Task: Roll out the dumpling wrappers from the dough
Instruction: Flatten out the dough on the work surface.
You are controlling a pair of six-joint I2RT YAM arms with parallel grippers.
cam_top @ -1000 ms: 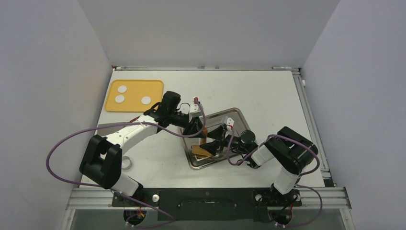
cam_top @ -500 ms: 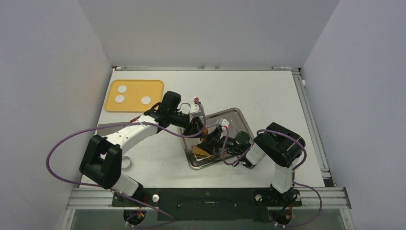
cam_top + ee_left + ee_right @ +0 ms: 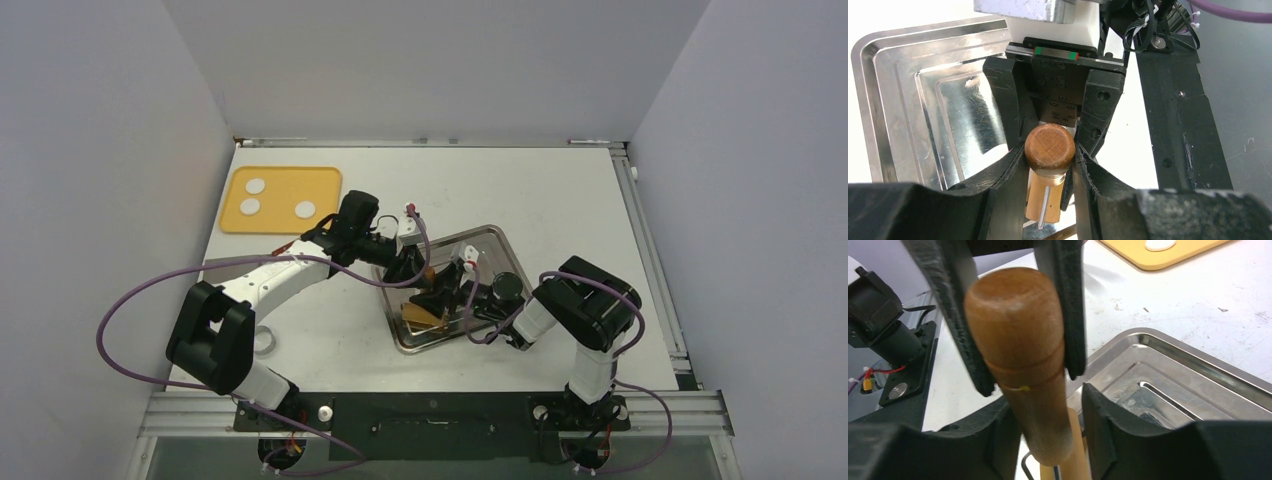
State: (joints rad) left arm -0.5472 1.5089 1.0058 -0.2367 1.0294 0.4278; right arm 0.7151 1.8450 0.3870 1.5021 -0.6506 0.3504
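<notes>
Three small white dough lumps (image 3: 256, 186) lie on a yellow board (image 3: 285, 180) at the far left; one shows in the right wrist view (image 3: 1160, 244). No flattened wrapper is in view. A wooden rolling pin (image 3: 1049, 147) stands tilted over a steel tray (image 3: 492, 238). My left gripper (image 3: 1049, 160) is shut on its round handle end, and it also shows in the top view (image 3: 412, 272). My right gripper (image 3: 1048, 425) is open and straddles the same handle (image 3: 1020, 355), with a gap on its right side; the top view shows it (image 3: 442, 296) facing the left gripper.
A small shiny metal ring (image 3: 265, 341) lies on the table near the left arm's base. The steel tray's rim (image 3: 1198, 352) lies under both grippers. White walls close in the table on three sides.
My right arm has swung left and pushed its gripper closer around the rolling pin handle. The left arm has held still with the pin.
</notes>
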